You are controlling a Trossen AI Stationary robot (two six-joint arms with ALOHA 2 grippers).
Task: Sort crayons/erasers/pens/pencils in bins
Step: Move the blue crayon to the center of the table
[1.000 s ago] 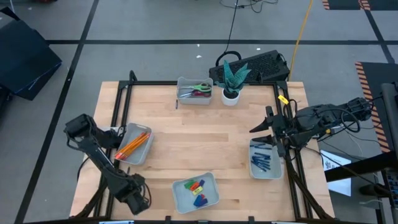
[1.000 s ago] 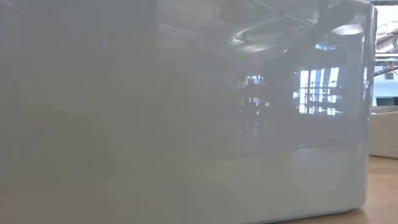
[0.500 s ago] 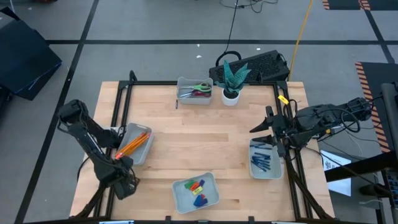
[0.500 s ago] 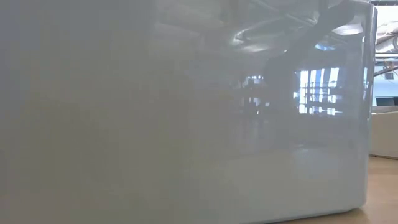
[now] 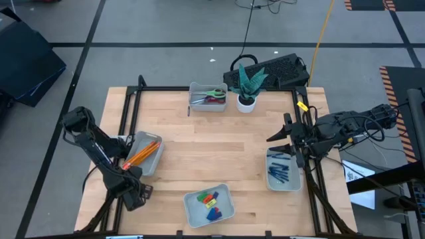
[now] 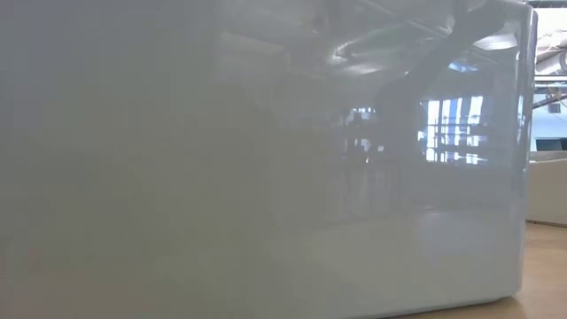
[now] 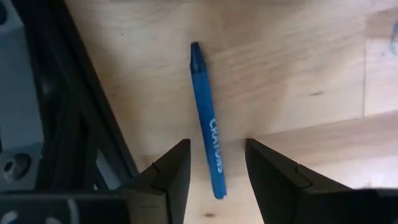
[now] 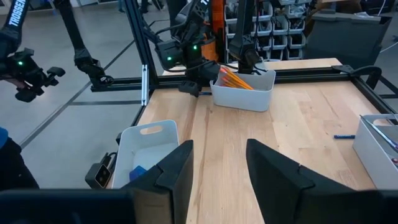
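While our left gripper (image 7: 216, 171) hangs low over the near left corner of the light wooden table (image 5: 199, 156), its two dark fingers (image 7: 166, 176) stand parted on either side of a thin blue crayon with white lettering (image 7: 206, 118), which lies flat on the wood next to the black metal frame rail (image 7: 74, 106); the fingers do not appear to touch it, though we cannot be sure from the wrist view. From above, the same gripper (image 5: 136, 194) sits just beyond the near end of the shallow light-grey plastic bin holding the thin orange pencils (image 5: 141, 154). We see a second light-grey bin at the near edge with the chunky yellow, green, red and blue erasers (image 5: 210, 201) in it, a third on the right side carrying the dark blue pens (image 5: 279, 171), and a fourth at the far edge (image 5: 207, 97) with coloured-handled scissors (image 5: 214, 96) inside, just beside a small white pot with a green plant (image 5: 248, 87). Our right gripper (image 5: 282, 138) waits above the right edge of the table, just beyond the far end of the pen bin, with its fingers (image 8: 177, 167) partly open and nothing between them. The low view is filled by a pale grey bin wall (image 6: 266, 177) close to the lens.
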